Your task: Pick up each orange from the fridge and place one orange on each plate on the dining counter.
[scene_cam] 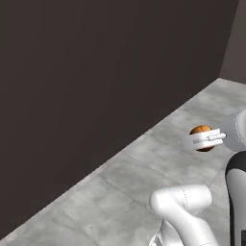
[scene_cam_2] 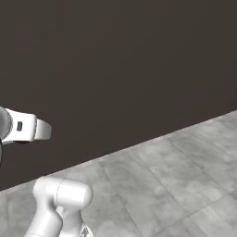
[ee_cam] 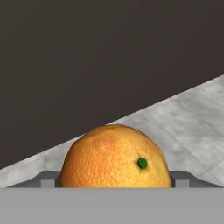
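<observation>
Bright orange peel with a small green stem dot fills the lower middle of the hand view: the orange (ee_cam: 115, 157) sits between the pincer's (ee_cam: 116, 178) two dark finger tips (ee_cam: 48, 178), one showing at each side of the fruit, so the pincer is clenched on it. In the left base view the same orange (scene_cam: 201, 130) hangs in the air at the end of the white arm, partly hidden by the pincer (scene_cam: 204, 140), well above the grey tiled floor (scene_cam: 144, 178) and in front of a dark brown wall (scene_cam: 96, 72). The right base view shows the arm's white wrist against that wall
</observation>
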